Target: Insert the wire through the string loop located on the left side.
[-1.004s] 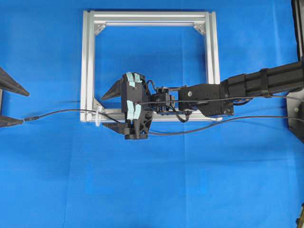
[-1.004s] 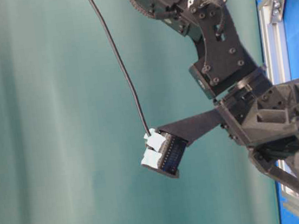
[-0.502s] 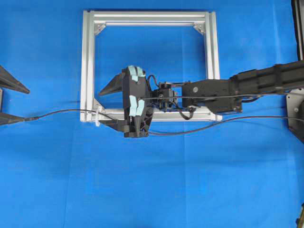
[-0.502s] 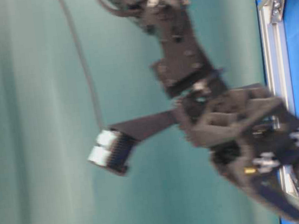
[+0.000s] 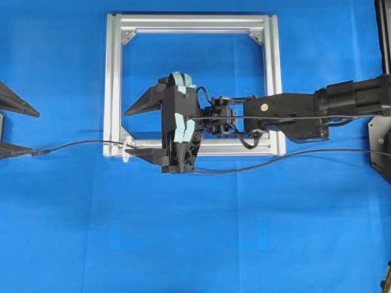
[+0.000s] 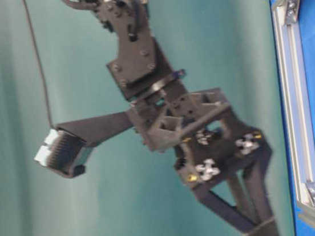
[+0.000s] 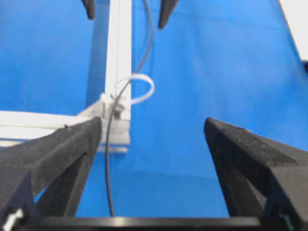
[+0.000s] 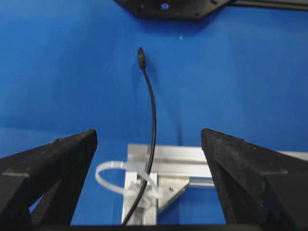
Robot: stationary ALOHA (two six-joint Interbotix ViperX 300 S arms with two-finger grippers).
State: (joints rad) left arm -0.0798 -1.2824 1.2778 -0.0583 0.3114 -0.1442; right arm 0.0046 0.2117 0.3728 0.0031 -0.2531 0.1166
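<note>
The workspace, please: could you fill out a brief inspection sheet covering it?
Surface: blue cloth, flat.
Job's things: wire crosses the frame's lower left corner beside the string loop; its plug tip lies left of the frame.
Clutter: nothing seen.
Grippers: right gripper open above that corner; left gripper open at the left edge; neither holds anything.
Cables: black arm cable along the right arm.
Surroundings: silver frame; teal backdrop.
</note>
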